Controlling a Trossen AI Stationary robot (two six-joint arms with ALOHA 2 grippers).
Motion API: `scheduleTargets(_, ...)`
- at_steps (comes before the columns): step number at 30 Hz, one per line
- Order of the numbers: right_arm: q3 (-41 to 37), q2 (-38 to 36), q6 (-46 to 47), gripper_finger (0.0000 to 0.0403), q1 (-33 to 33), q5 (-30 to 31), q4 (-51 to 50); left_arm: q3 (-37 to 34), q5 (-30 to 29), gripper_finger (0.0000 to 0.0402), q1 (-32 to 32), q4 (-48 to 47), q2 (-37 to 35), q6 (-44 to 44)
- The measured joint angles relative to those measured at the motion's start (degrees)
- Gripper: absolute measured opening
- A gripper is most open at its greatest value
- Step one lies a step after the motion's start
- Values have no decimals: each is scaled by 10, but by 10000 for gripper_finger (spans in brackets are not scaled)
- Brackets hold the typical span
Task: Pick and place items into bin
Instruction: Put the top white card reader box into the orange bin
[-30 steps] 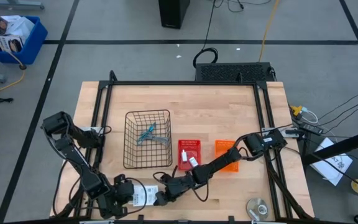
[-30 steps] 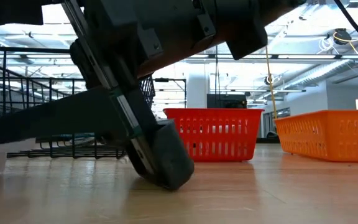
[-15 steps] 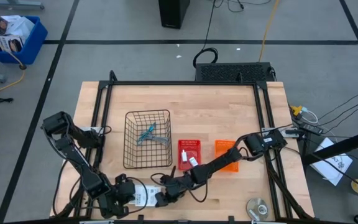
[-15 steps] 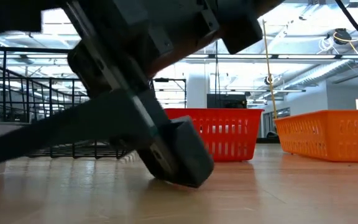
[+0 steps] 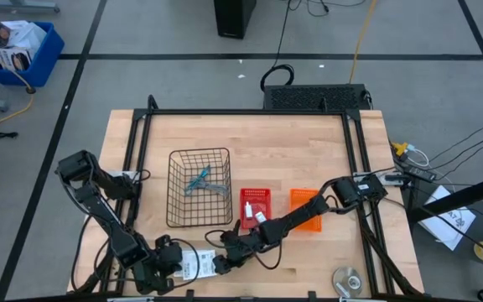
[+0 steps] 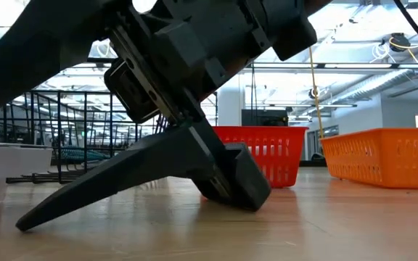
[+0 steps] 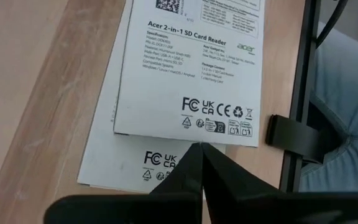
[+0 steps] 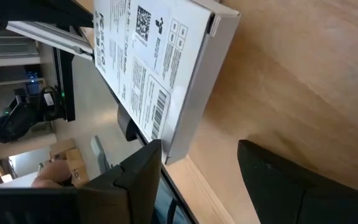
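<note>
The flat white printed packet [image 5: 196, 265] lies on the table near its near edge, between the two grippers. My left gripper [image 7: 199, 149] is shut, with its tips over the packet's [image 7: 191, 68] printed face; it stands at the packet's left side [image 5: 177, 263]. My right gripper [image 8: 201, 147] is open and low at the packet's right end [image 5: 223, 262], with a corner of the packet [image 8: 166, 68] beside one finger. The teal bundled cable and the grey bundled cable [image 5: 216, 189] lie in the wire basket [image 5: 174, 197]. My left gripper has its shut fingertips [image 7: 194, 163] over the packet's lower printed edge [image 7: 160, 163], slanting down from the table's left. I cannot tell whether they touch it. My right gripper straddles the packet's corner [image 8: 178, 148]. Whether a finger [image 8: 143, 167] touches it cannot be told. In the low view one fingertip [image 6: 24, 223] is down at the table top.
A red bin [image 5: 255, 195] holding small white pieces and an orange bin [image 5: 305, 201] stand right of the wire basket. The right arm [image 5: 309, 214] stretches low across the table in front of them. A black frame rail [image 7: 303, 93] runs along the table's near edge.
My right gripper has shifted a little toward the table's right and far side, away from the packet, and has tipped. In the low view its long finger now slants down with its tip at the table. The packet and the left gripper have stayed where they were.
</note>
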Motion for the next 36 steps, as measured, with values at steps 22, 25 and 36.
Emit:
scheduleTargets(22, -1, 5, -22, 205, -1, 59, 80, 0, -4, 4, 0, 11, 0, 5)
scheduleTargets(25, -1, 5, -27, 205, -2, 60, 92, 0, -6, 12, 0, 12, 0, 4)
scheduleTargets(36, -1, 6, -49, 138, -2, 60, 108, 0, -10, 5, 9, 13, 0, 16)
